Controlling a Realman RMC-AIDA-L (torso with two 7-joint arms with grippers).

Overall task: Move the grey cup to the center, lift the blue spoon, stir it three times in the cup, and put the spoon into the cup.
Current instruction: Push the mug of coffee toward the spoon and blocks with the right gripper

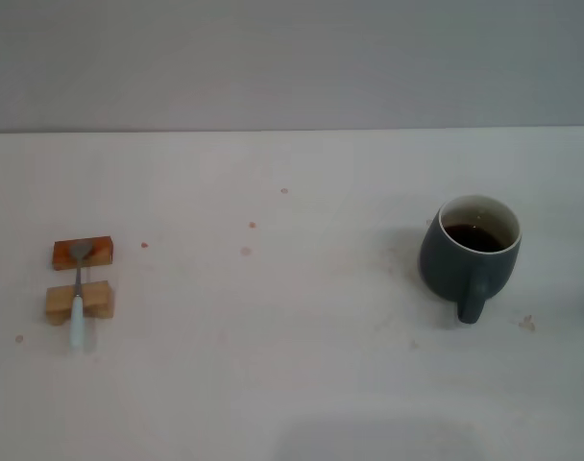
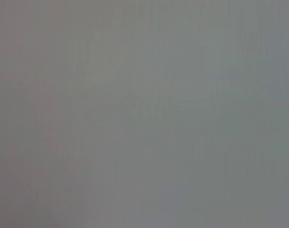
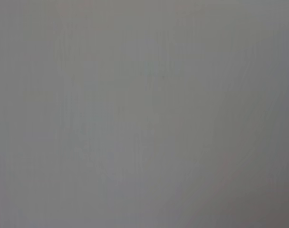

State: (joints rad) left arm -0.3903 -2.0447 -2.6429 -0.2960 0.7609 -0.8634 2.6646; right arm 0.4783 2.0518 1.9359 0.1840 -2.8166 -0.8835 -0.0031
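- Head view: white desk (image 1: 292, 384) fills most of the field, with a plain grey wall behind its far edge.
- Grey cup (image 1: 468, 254) stands upright on the robot's right side of the desk. Rounded dark body, white inside, dark brown liquid visible through the mouth. Its loop handle points toward the robot.
- Blue spoon (image 1: 78, 303) lies on the robot's left side, well apart from the cup. Pale blue handle end is nearer the robot; grey metal bowl end is farther away.
- The spoon is propped across two small wooden blocks. The far block (image 1: 83, 253), reddish-brown on top, carries the bowl end. The near block (image 1: 79, 301), paler wood, carries the neck and the start of the handle. The handle tip overhangs the near block toward the robot.
- The two blocks sit close together, one behind the other, with a narrow gap between them.
- Middle of the desk between spoon and cup is bare white surface with a few faint small spots.
- Neither arm appears in the head view.
- Left wrist view: uniform grey field, no object or jaws distinguishable.
- Right wrist view: same uniform grey field, nothing distinguishable.
- Jaws, left and right: out of sight in all three views, so apart or together cannot be told.
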